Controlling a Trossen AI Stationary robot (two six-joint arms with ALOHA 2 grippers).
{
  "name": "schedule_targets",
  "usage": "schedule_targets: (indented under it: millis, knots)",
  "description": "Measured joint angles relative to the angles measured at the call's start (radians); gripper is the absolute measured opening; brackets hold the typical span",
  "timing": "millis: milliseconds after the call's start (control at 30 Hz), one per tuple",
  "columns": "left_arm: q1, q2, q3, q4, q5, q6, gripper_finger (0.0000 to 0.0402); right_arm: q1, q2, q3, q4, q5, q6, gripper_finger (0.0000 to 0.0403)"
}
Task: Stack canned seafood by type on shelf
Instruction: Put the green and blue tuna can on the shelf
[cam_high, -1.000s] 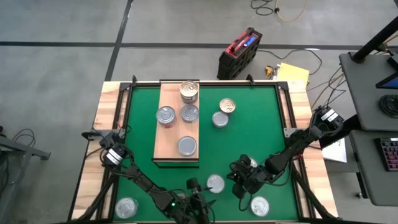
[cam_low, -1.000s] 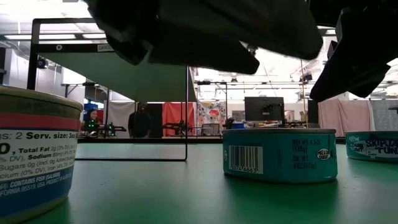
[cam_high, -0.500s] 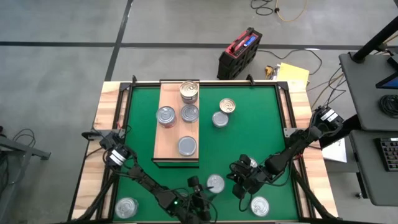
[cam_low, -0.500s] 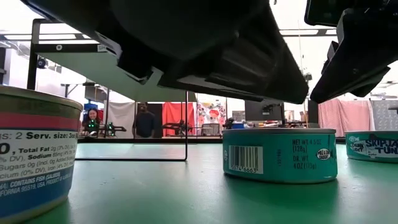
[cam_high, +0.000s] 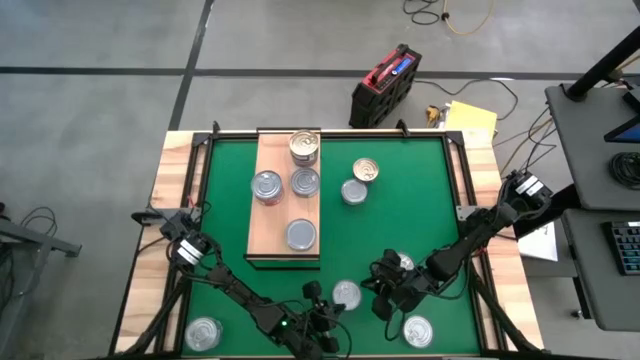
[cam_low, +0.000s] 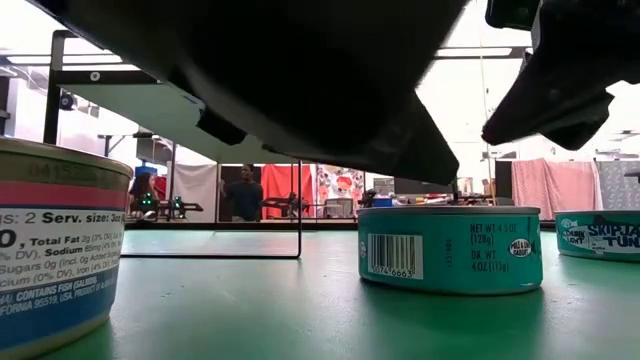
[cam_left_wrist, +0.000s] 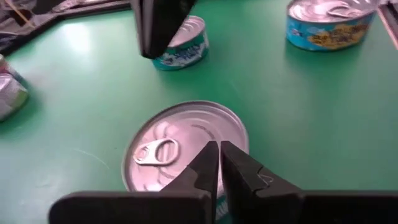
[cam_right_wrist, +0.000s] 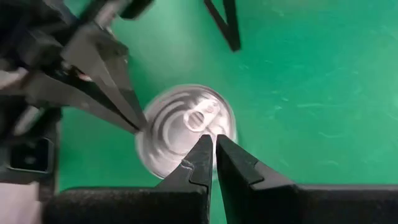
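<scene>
The wooden shelf (cam_high: 281, 215) lies somewhat left of centre on the green mat and carries several tins, among them a gold-topped one (cam_high: 304, 147). Near the front edge a teal tin with a silver lid (cam_high: 347, 294) stands on the mat. My left gripper (cam_high: 328, 300) is shut, its tips over the lid's edge (cam_left_wrist: 219, 148). My right gripper (cam_high: 385, 292) is shut too and hangs above the same tin (cam_right_wrist: 186, 124), on its right side. My left gripper comes slanting down from the near left, with its shut tips (cam_right_wrist: 138, 124) at the lid's rim (cam_left_wrist: 186, 163), away from the pull tab (cam_left_wrist: 151, 151). Whether the tips touch the lid I cannot tell. The tin stands flat on the mat.
Two more tins stand by the front edge (cam_high: 203, 333) (cam_high: 417, 330) and two on the mat right of the shelf (cam_high: 366, 171) (cam_high: 353, 191). A red and black case (cam_high: 385, 85) lies on the floor beyond the far edge. A person (cam_low: 245, 192) stands in the room behind.
My left gripper's fingers have shut over the teal tin's lid. In the low view its dark bulk now reaches lower, close to the tin's top. The tin has not moved.
</scene>
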Motion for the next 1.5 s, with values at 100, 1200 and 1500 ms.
schedule_targets:
  millis: [100,1200,1500]
  knots:
    - [-0.001,0.0,0.0,-0.005,0.007,-0.005,0.0001,0.0,0.014,0.0,0.028,0.0,0.0,0.0013]
    - [-0.014,0.018,0.001,-0.06,0.033,-0.106,0.0,-0.009,0.098,0.0,0.073,-0.043,0.079,0.0115]
    - [-0.021,0.021,0.002,-0.062,0.052,-0.104,0.0,-0.016,0.097,0.0,0.08,-0.036,0.094,0.0241]
